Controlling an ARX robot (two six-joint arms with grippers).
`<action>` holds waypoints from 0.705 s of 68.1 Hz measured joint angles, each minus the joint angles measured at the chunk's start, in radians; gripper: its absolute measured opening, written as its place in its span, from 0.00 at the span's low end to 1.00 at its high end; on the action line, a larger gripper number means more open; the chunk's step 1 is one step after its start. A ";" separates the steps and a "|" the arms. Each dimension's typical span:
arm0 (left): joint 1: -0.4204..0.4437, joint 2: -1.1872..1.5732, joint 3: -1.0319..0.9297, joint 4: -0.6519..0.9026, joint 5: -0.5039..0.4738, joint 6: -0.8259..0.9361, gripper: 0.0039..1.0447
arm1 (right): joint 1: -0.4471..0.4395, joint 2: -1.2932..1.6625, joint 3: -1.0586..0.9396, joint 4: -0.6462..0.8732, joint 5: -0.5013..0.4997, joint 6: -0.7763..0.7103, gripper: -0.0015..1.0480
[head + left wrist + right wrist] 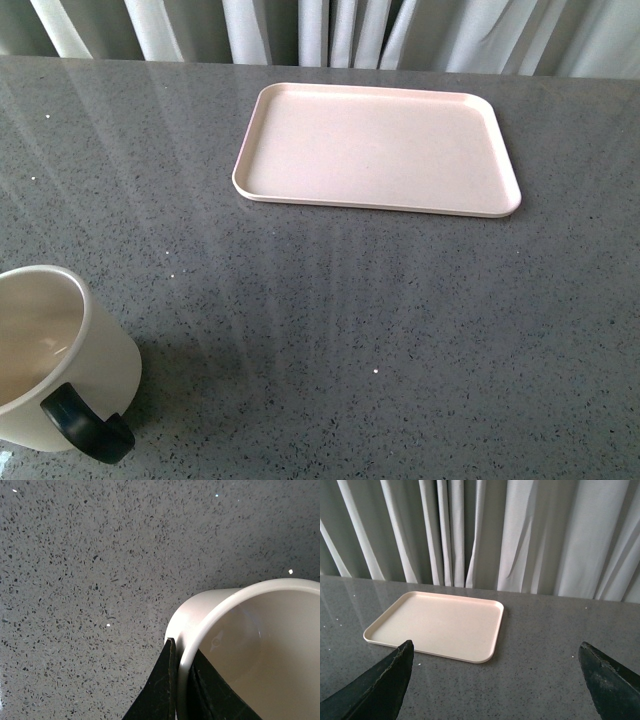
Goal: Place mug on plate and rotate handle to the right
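Note:
The cream-white mug is at the near left corner of the front view, upright, with its black handle toward the near side. The left gripper is shut on the mug's rim, one black finger outside the wall and one inside. No smiley face shows. The pale pink plate lies empty at the far middle of the table, well away from the mug. It also shows in the right wrist view. The right gripper is open and empty above the table, short of the plate.
The table is a grey speckled stone top. White curtains hang behind the table's far edge.

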 joint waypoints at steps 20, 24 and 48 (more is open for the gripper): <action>-0.155 0.039 0.176 -0.023 -0.077 -0.064 0.02 | 0.000 0.000 0.000 0.000 0.000 0.000 0.91; -0.197 0.079 0.232 -0.021 -0.090 -0.082 0.02 | 0.000 0.000 0.000 0.000 0.000 0.000 0.91; -0.409 0.359 0.562 -0.037 -0.154 -0.175 0.02 | 0.000 0.000 0.000 0.000 0.000 0.000 0.91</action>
